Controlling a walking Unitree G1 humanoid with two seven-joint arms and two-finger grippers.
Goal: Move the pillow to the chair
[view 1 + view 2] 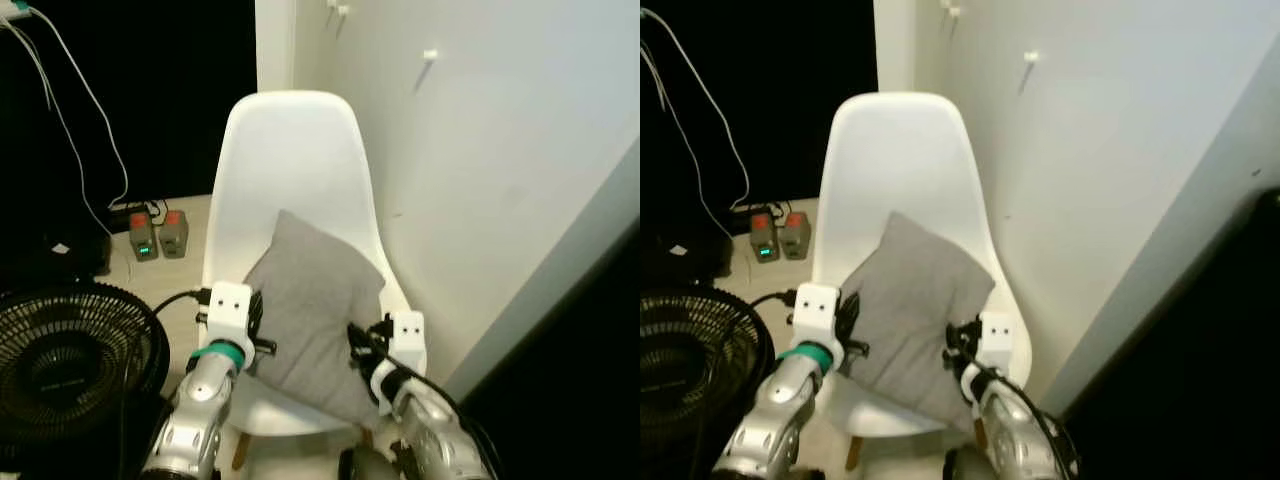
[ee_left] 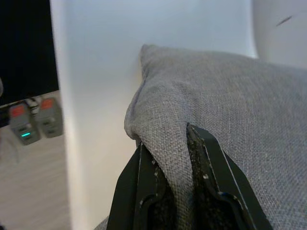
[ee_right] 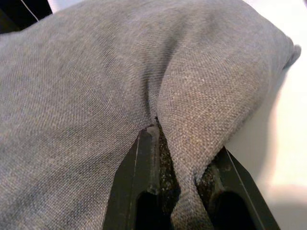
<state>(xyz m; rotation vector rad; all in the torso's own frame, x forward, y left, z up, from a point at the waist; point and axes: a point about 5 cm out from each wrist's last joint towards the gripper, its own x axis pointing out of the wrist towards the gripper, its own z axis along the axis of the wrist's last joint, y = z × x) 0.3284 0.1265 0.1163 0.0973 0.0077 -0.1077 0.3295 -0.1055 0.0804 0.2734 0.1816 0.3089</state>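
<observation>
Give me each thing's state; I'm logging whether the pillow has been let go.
pillow: lying on the chair seat, pinched at both sides
chair: upright by the wall
left gripper: shut on pillow
right gripper: shut on pillow
chargers: on the floor, one showing a green light

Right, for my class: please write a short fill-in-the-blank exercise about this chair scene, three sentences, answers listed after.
1. The grey pillow lies on the seat of a white ____.
2. The left hand and right hand each pinch a fold of the ____.
3. On the floor to the robot's left stands a black ____.

Missing words: chair; pillow; fan
</observation>
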